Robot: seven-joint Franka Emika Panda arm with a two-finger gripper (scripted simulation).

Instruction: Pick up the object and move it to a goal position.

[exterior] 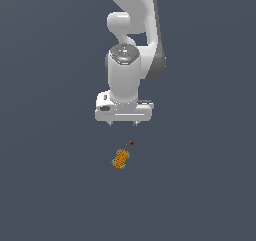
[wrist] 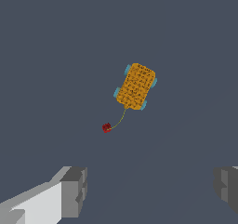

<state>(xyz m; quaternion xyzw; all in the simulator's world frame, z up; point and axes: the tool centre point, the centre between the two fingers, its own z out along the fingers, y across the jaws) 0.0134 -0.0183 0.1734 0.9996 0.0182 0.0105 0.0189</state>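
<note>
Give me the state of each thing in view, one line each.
Gripper: open, fingers spread wide, holding nothing, raised above the floor.
Orange block: lying flat on the floor, turned at a slant, untouched, not between the fingers.
Red dot: small, close beside the block, apart from it, joined to it by a thin line in the wrist view.

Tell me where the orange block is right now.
In the exterior view the orange block lies on the flat grey surface near the picture's centre, below the open gripper and just beside the small dark red dot.

The gripper (exterior: 123, 124) hangs above the orange block (exterior: 120, 158), apart.
</note>
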